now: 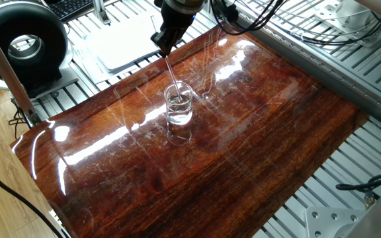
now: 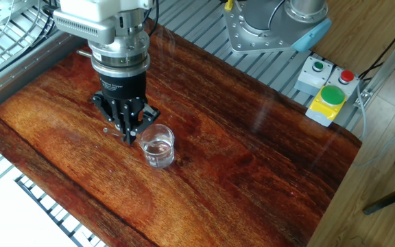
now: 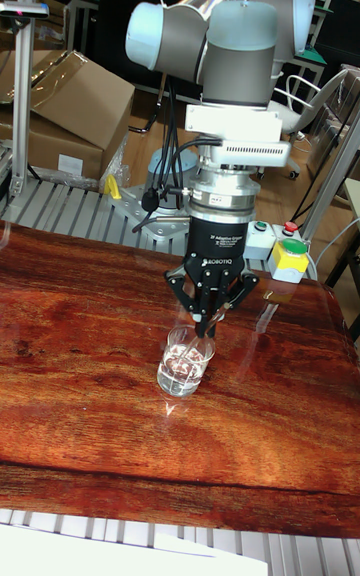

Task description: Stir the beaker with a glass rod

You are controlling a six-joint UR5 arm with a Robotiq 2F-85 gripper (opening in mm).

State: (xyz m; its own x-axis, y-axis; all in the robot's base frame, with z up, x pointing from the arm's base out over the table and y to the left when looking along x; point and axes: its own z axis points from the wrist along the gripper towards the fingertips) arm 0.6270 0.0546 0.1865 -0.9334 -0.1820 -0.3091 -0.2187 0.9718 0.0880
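The beaker [image 1: 178, 104], a small clear glass with liquid in it, stands upright near the middle of the wooden board [image 1: 256, 132]. My gripper [image 1: 165, 46] hangs just above and beside it, shut on the top of the glass rod [image 1: 171, 73]. The thin rod slants down into the beaker. In the other fixed view the gripper [image 2: 130, 137] is close to the left of the beaker [image 2: 158, 146], and the rod is hard to make out. In the tall fixed view the gripper [image 3: 205, 324] sits right over the beaker [image 3: 186, 363].
A black round device [image 1: 24, 43] and a white tray [image 1: 127, 39] lie beyond the board's far-left edge. A yellow box with a green button [image 2: 330, 97] and the arm's base [image 2: 273, 27] stand off the board's far-right corner.
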